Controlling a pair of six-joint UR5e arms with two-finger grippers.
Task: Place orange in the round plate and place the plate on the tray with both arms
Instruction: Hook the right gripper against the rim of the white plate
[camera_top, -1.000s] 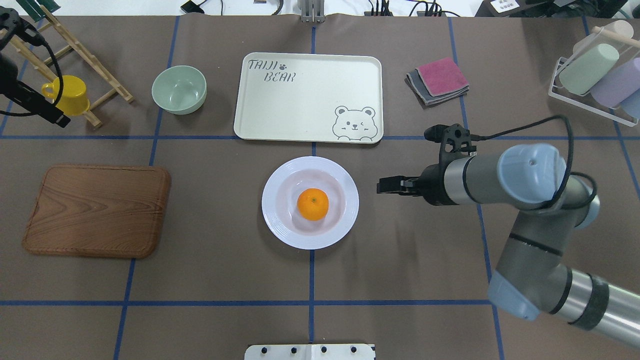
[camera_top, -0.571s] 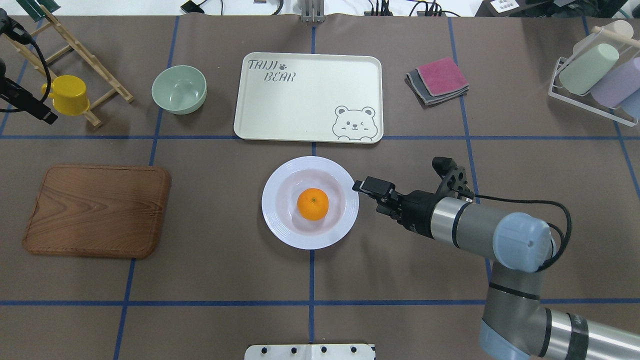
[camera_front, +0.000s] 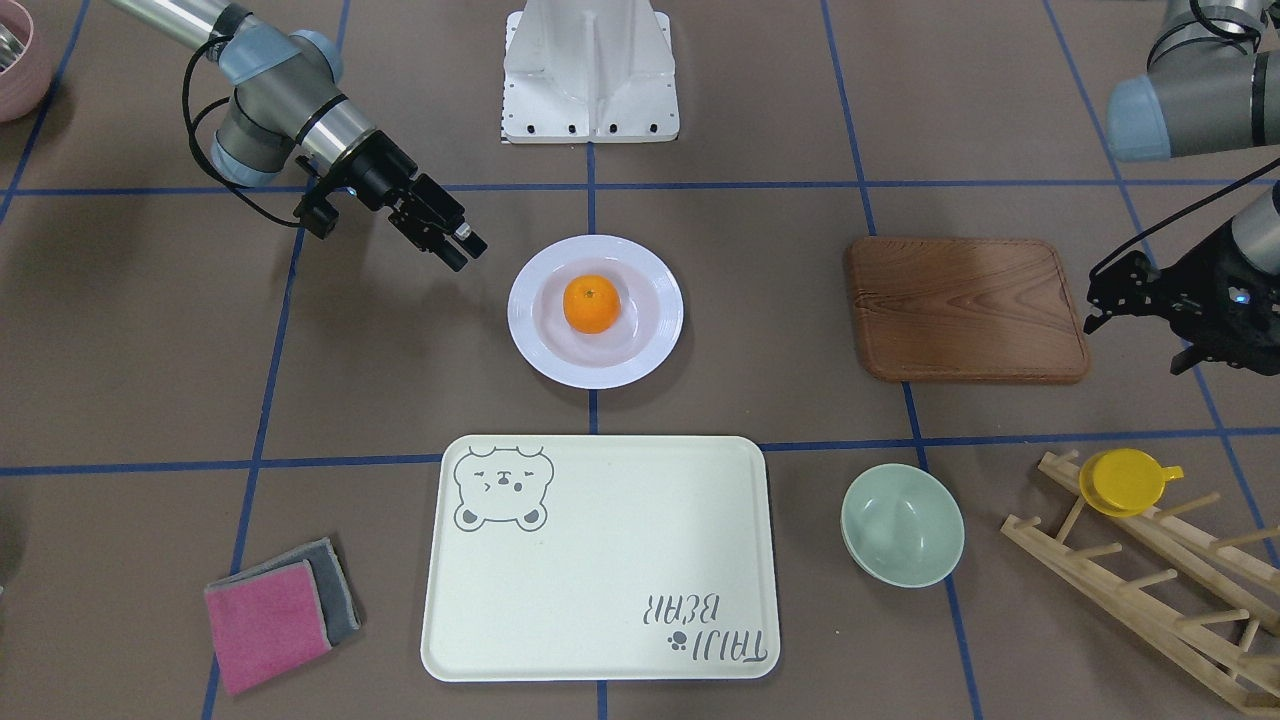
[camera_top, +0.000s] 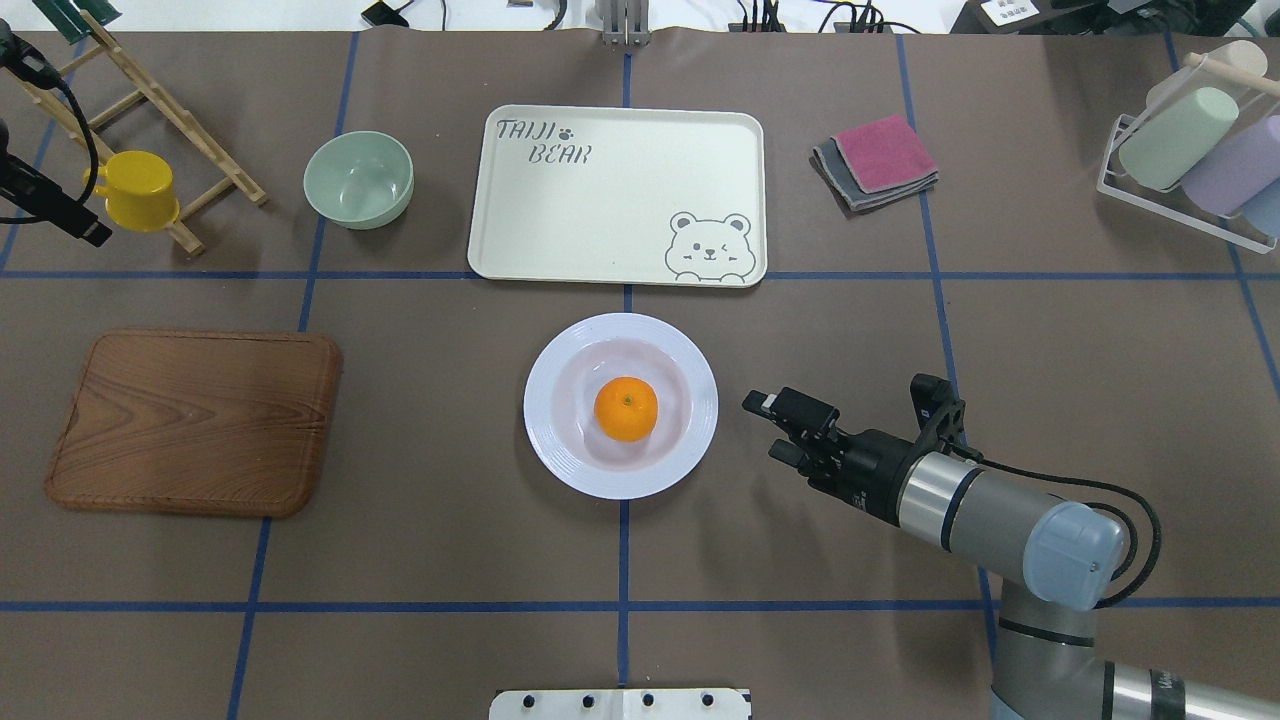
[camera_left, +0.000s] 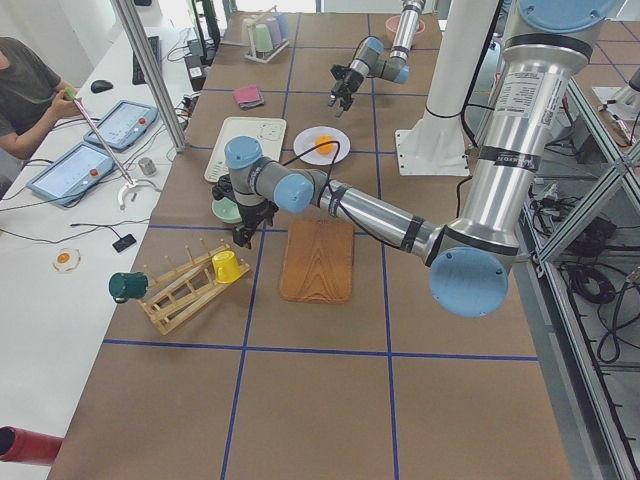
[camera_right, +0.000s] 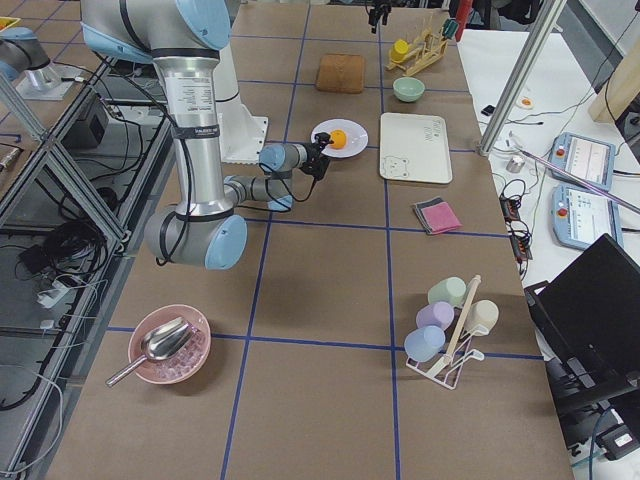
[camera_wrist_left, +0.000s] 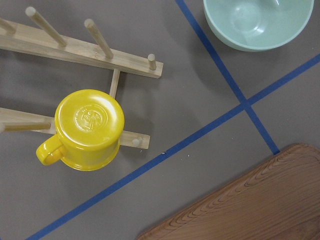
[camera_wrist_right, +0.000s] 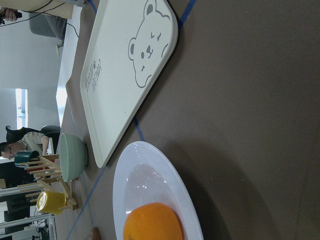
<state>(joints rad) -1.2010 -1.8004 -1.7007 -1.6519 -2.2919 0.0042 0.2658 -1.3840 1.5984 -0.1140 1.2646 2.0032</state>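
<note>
The orange (camera_top: 626, 408) lies in the sunken centre of the white round plate (camera_top: 548, 452), which stands on the table just in front of the cream bear tray (camera_top: 620, 190). Nothing lies on the tray. My right gripper (camera_top: 770, 428) hovers to the right of the plate, a short gap from its rim, open and holding nothing. Its wrist view shows the orange (camera_wrist_right: 152, 222), the plate rim (camera_wrist_right: 165, 170) and the tray (camera_wrist_right: 125, 80) from low down. My left gripper (camera_top: 88, 230) hangs far left over the yellow cup; it is open.
A pale green bowl (camera_top: 358, 178) sits left of the tray and a wooden board (camera_top: 195, 420) left of the plate. A yellow cup (camera_top: 140, 190) hangs on a wooden rack. Folded cloths (camera_top: 878, 160) and a cup stand (camera_top: 1200, 150) are at the right.
My right gripper swung towards the robot's side, reached the plate's right rim, then drew back a little to the right. The left arm retreated towards the left edge.
</note>
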